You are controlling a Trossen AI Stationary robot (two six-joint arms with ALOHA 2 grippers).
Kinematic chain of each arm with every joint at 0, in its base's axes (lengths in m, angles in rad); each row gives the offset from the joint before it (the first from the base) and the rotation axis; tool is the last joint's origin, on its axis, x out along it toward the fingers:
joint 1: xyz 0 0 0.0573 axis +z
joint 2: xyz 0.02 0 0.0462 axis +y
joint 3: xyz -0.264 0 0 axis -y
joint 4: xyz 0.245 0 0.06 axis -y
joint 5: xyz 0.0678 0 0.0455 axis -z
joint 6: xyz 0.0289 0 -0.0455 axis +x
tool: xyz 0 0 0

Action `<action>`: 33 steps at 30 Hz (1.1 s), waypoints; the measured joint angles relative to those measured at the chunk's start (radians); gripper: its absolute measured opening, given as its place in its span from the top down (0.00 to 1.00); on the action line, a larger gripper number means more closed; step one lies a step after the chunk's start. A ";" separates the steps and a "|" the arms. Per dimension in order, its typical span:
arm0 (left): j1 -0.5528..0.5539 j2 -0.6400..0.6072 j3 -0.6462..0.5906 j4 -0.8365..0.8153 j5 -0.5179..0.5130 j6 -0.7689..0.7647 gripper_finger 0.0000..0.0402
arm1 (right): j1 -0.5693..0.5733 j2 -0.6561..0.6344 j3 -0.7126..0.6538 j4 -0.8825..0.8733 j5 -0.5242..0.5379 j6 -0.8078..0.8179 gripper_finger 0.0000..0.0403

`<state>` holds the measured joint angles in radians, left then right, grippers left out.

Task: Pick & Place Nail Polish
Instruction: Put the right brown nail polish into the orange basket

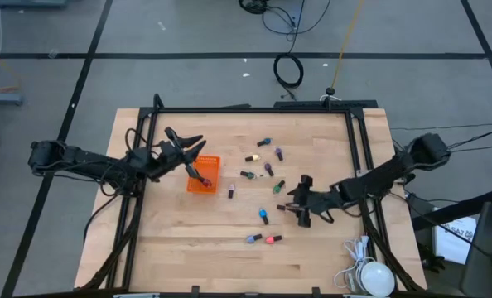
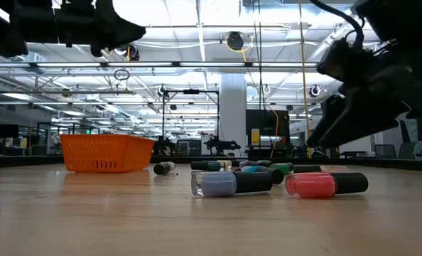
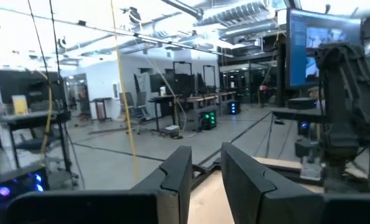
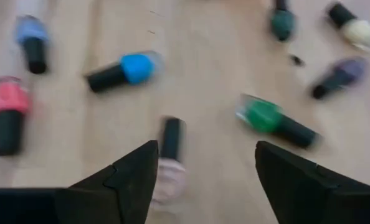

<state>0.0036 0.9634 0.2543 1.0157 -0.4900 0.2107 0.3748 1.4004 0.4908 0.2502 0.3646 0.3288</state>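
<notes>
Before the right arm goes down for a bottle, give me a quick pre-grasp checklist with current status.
1. Right end effector open: ok, fingers spread wide.
2. Target in line: ok, pale pink bottle lies between its fingers.
3. Neighbours clear: ok, green bottle and blue bottle lie apart.
4. Orange basket upright: ok.
5. Left end effector out of the way: ok, at the basket, empty.

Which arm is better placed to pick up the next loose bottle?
Right. Its tool is open low over the loose bottles, a pale pink bottle between its fingers. The left tool is up over the basket.
</notes>
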 joint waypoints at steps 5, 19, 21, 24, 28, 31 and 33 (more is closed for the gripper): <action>0.016 0.000 0.000 0.001 0.001 -0.033 0.80 | 0.035 0.103 0.000 0.106 -0.001 -0.002 0.33; 0.016 0.000 0.000 -0.027 0.001 -0.189 0.80 | 0.046 0.137 0.000 0.021 -0.002 0.079 0.42; 0.016 0.000 0.000 -0.028 0.001 -0.224 0.80 | 0.047 0.136 0.002 0.003 -0.003 0.078 0.45; 0.016 0.000 0.000 -0.027 0.001 -0.281 0.80 | 0.047 0.136 0.002 -0.003 -0.003 0.075 0.51; 0.016 0.000 0.000 -0.027 0.001 -0.367 0.80 | 0.046 0.136 0.002 -0.003 -0.003 0.073 0.61; 0.016 0.000 0.000 -0.027 0.002 -0.418 0.80 | 0.046 0.136 0.002 -0.004 -0.003 0.071 0.70; 0.016 0.000 0.000 -0.027 0.002 -0.438 0.80 | 0.046 0.136 0.002 -0.004 -0.002 0.071 0.75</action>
<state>0.0200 0.9638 0.2543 0.9882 -0.4879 -0.2268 0.4210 1.5368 0.4925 0.2460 0.3626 0.3998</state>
